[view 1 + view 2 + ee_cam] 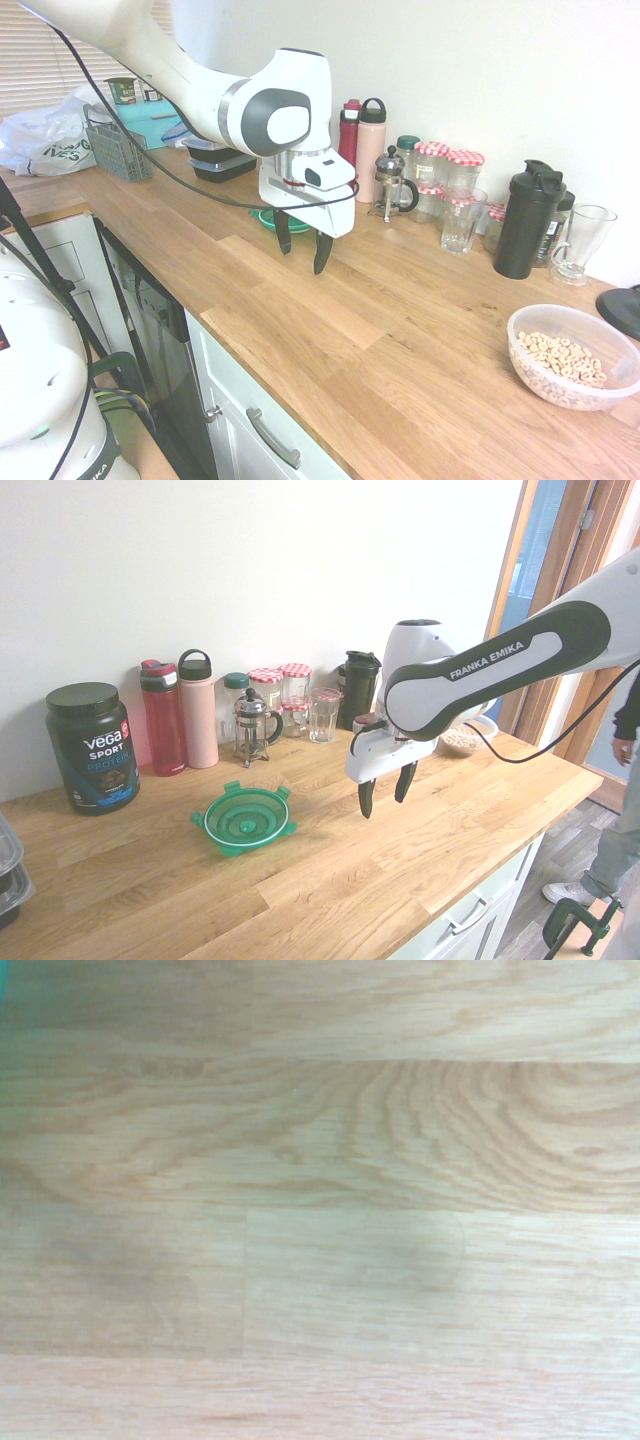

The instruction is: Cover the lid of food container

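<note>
Gripper hangs above the bare wooden countertop at centre frame of the second exterior view, fingers spread, holding nothing. Green lid lies flat on the counter left of it, apart. Food container with cereal rings sits at the first exterior view's lower right, uncovered, far from the lid.

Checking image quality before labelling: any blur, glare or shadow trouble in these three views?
First exterior view: sharp; window blinds washed out. Second exterior view: evenly lit; round translucent green plastic lid crisp. Wrist view: soft, only wooden countertop, with a faint shadow patch.
</note>
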You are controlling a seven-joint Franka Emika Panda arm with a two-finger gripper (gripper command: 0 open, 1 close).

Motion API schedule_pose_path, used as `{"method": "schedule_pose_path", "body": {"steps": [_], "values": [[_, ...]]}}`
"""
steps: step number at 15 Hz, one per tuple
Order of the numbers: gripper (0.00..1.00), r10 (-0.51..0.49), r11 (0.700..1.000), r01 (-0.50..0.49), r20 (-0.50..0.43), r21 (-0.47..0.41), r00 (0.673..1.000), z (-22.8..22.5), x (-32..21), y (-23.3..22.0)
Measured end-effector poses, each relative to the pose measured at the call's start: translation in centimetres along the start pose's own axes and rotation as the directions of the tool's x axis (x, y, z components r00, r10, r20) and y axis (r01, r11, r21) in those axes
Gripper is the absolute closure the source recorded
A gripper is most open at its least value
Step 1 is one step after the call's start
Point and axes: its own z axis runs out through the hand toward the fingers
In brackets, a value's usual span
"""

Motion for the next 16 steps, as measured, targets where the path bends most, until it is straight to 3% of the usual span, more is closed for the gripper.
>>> {"method": "schedule_pose_path", "body": {"steps": [2,5,8,10,13,16], "values": [[0.0,0.003,1.0,-0.003,0.019,0.008,1.0,0.4,0.0,-0.1],[0.0,-0.042,0.986,0.023,0.114,0.164,0.993,-0.8,1.3,-1.8],[0.0,-0.06,0.941,-0.02,0.225,0.337,0.973,-2.4,4.9,-3.0],[0.0,-0.069,0.906,-0.077,0.326,0.416,0.943,-1.1,6.6,-3.7],[0.0,-0.069,0.88,-0.16,0.453,0.448,0.889,3.0,7.3,-5.3],[0.0,-0.029,0.88,-0.209,0.489,0.426,0.872,6.4,7.2,-6.4]]}}
